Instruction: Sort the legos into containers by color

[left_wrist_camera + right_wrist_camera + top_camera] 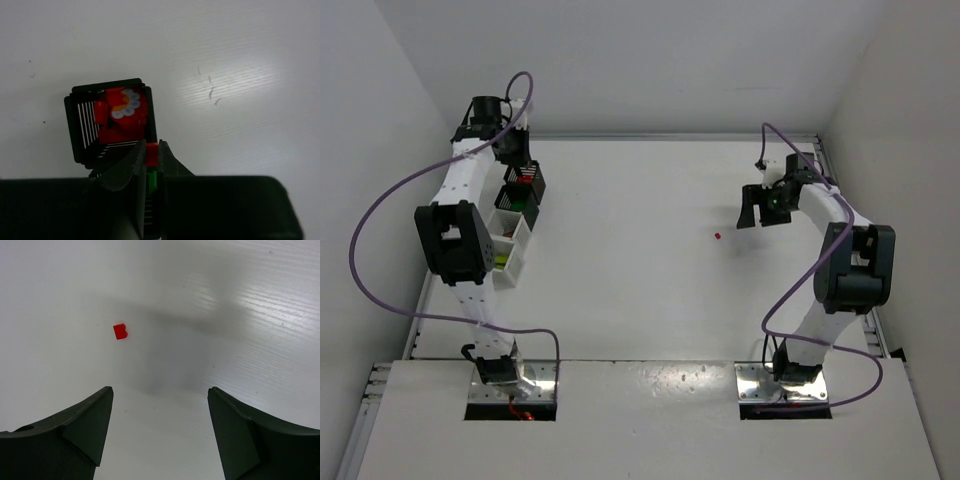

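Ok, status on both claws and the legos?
Left claw shut on red lego, at black bin of red pieces. Right claw open, stray red brick ahead. Nothing blocking.

Four small square open-top bins ran far to near along the left side of the white table. My left gripper hung over a corner of the farthest one, a black mesh bin, with a tiny red plastic brick between its fingers. A larger red plastic block lay inside that bin. A second tiny red brick lay on the table right of centre, to the left of my right gripper.

Top view looked down on whole counter, wrist views sat close, right shared the stray red lego.
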Action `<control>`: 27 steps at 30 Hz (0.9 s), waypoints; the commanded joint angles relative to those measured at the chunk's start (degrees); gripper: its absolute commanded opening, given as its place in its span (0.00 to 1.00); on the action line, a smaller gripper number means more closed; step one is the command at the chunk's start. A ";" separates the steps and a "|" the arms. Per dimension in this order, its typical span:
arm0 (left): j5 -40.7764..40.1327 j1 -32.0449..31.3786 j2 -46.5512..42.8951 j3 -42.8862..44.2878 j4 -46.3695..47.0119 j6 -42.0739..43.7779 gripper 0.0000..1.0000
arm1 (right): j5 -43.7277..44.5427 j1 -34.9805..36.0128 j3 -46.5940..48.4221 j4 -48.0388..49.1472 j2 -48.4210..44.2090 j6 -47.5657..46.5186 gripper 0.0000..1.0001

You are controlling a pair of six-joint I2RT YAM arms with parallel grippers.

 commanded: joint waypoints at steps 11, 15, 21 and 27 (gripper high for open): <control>-3.80 1.36 9.29 8.04 -0.96 -0.86 0.07 | 1.46 1.47 1.28 0.33 -1.45 -1.57 0.77; -6.61 1.88 9.82 8.04 -0.26 -0.86 0.20 | 1.46 1.47 1.28 0.33 -1.45 -1.57 0.77; -6.62 2.41 9.12 8.04 0.79 -0.86 0.43 | 1.99 2.00 1.89 0.33 -0.84 -1.57 0.77; -3.11 1.37 2.71 5.34 5.88 0.54 0.44 | 2.51 2.52 2.42 1.47 -0.31 -1.57 0.77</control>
